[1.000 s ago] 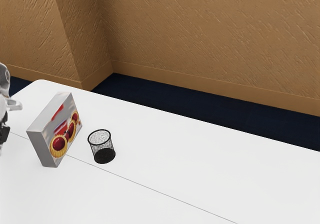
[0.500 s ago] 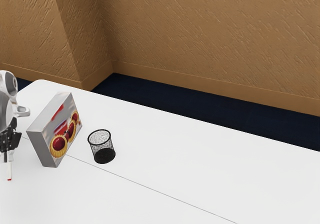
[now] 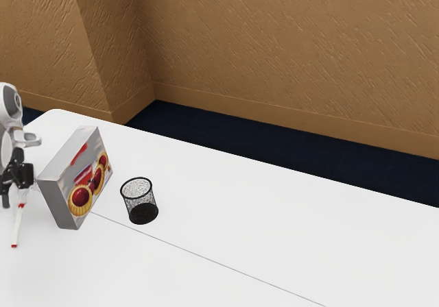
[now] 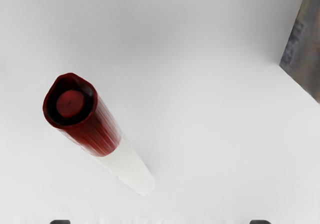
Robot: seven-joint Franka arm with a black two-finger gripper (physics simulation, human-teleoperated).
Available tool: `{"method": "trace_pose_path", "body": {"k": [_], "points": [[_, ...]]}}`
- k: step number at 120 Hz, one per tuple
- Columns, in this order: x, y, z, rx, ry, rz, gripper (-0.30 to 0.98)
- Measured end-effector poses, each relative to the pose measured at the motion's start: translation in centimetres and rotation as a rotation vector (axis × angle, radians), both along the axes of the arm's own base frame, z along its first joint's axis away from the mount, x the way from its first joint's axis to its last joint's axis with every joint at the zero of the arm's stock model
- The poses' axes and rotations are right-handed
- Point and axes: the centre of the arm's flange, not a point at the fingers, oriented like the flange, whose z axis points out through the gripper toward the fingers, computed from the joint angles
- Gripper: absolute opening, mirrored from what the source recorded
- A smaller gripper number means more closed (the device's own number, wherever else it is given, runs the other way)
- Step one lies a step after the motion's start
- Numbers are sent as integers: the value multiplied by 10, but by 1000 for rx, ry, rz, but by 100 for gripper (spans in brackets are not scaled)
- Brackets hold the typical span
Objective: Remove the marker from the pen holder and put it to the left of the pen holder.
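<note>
White bench (image 3: 240,218), box (image 3: 90,182) upright, my end effector (image 3: 15,193) beside it, fingers spread, gripping nothing. Pen holder (image 3: 140,199) apart. Marker (image 4: 100,129) tilts beneath me: placing step, I reckon; let it settle, then lift clear.

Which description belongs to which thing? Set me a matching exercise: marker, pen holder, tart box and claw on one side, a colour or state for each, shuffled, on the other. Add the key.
1. marker    A. black mesh
2. pen holder    B. open
3. tart box    C. white and red
4. claw    D. grey-sided, standing upright

Pairs: 1-C; 2-A; 3-D; 4-B
</note>
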Motion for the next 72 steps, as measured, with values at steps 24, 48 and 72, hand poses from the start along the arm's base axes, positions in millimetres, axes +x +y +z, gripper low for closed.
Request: {"method": "trace_pose_path", "body": {"k": [24, 48, 72], "points": [[-2, -87, 247, 65, -337, -131, 60], [35, -245, 350, 137, -539, -525, 65], [69, -362, 378, 159, -666, -816, 67]]}}
